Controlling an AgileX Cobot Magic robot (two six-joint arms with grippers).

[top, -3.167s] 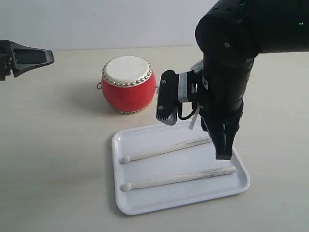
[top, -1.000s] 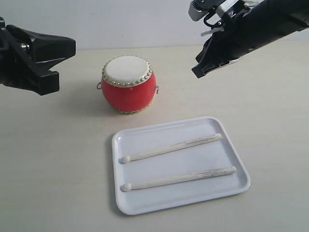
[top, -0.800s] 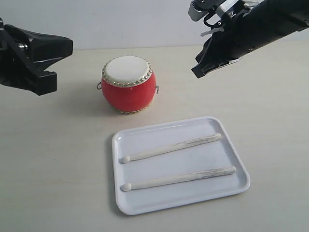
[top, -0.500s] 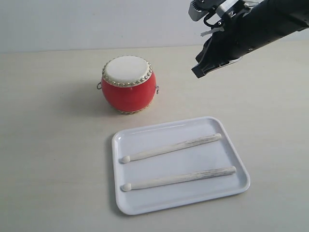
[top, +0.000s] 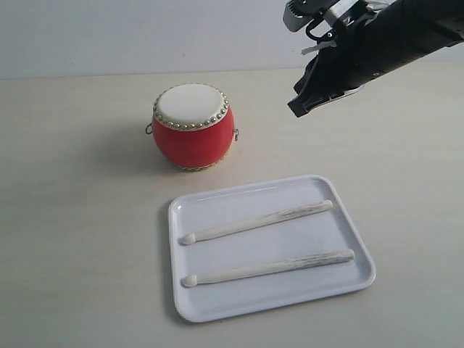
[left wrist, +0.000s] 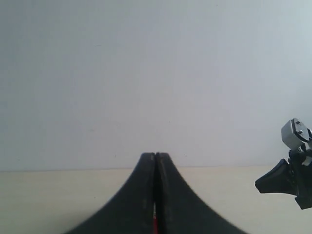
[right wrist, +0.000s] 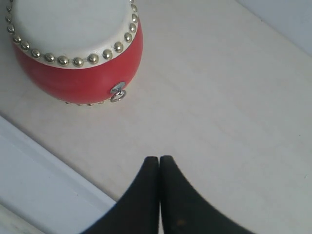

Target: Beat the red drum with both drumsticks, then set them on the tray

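Observation:
The red drum (top: 193, 127) stands upright on the table, cream head up; the right wrist view shows it too (right wrist: 78, 53). In front of it lies the white tray (top: 217, 304) with both drumsticks on it, the farther drumstick (top: 257, 222) and the nearer drumstick (top: 268, 267), side by side, tips to the left. My right gripper (top: 297, 109) hangs high at the back right, above the table and well apart from the drum, shut and empty (right wrist: 159, 158). My left gripper (left wrist: 155, 155) is out of the exterior view; its own view shows it shut, pointing at the wall.
The beige table (top: 80, 239) stretches round the drum and tray, with a pale wall behind. A corner of the tray (right wrist: 29, 195) shows in the right wrist view. The right arm's tip (left wrist: 287, 180) shows at the edge of the left wrist view.
The left arm has drawn back to the left and gone out of the exterior view. The right arm has moved up and away from over the tray to the back right. The drum, tray and sticks have not moved.

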